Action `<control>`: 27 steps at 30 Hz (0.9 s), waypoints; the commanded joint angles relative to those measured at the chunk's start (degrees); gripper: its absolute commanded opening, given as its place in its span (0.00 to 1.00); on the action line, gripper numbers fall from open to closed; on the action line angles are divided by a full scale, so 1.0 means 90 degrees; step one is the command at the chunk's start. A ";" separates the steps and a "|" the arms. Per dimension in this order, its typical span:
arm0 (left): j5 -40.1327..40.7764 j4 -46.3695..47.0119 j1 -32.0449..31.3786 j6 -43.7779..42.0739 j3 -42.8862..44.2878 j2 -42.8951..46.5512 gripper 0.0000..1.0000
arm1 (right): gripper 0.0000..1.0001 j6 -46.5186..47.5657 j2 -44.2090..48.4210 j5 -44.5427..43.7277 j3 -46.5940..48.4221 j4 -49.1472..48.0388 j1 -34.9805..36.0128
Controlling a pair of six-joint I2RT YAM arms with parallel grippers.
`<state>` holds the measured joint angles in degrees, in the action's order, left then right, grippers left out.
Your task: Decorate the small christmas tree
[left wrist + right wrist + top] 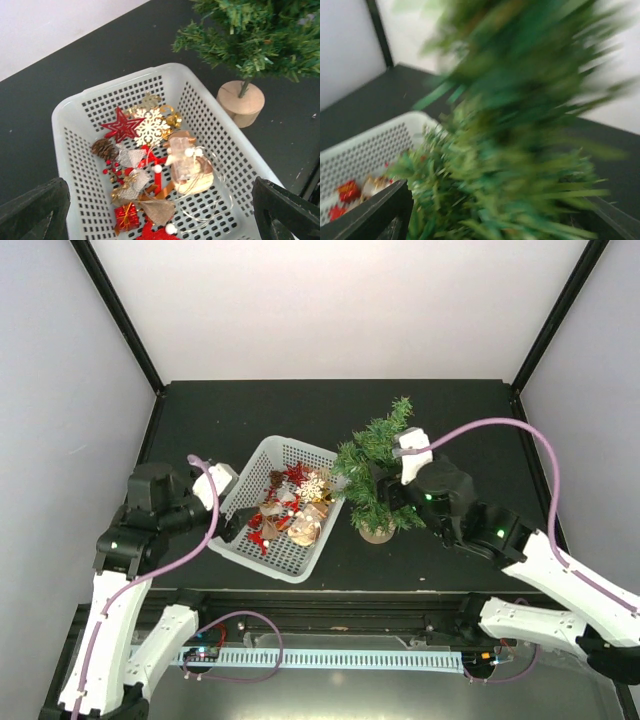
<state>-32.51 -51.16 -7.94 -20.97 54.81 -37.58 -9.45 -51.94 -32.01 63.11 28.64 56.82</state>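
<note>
On worktop [450, 405], small christmas tree [378, 455] stands just beside basket [250, 465]. Prob light, tippy; branches [235, 30] soft, springy, so grip base [241, 102]. R hand [500, 215] spread wide among them; L hand [160, 210] wide over basket.

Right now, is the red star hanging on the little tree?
No, the red star lies inside the white basket, beside the snowflake.

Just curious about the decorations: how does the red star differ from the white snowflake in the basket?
The red star is red with five plain points; the white snowflake is pale with many branched arms. In the left wrist view the star lies left of the snowflake. Both lie flat, side by side, in the white basket.
</note>
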 commanded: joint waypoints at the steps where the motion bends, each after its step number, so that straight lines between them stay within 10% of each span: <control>1: 0.0485 -0.0464 0.0020 -0.0269 0.0678 -0.0517 0.99 | 0.80 -0.0470 -0.0298 0.1182 0.0325 0.1194 0.0048; 6: 0.0966 -0.0989 0.0023 -0.0450 0.1112 -0.0869 0.99 | 1.00 -0.0972 0.0034 0.1660 0.0061 0.1312 0.0086; 17: 0.1868 -0.1993 0.0023 -0.0689 0.1328 -0.0558 0.99 | 1.00 -0.1767 0.0692 0.1096 -0.0138 0.2312 0.0092; 27: 0.2343 -0.2302 0.0019 -0.1001 0.1060 -0.0335 0.99 | 0.73 -0.2500 0.0884 0.1324 -0.0300 0.2987 0.0460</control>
<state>-13.52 -69.28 -7.94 -28.38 64.05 -41.08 -28.16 -44.60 -20.97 60.29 52.10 58.24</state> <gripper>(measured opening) 0.990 0.768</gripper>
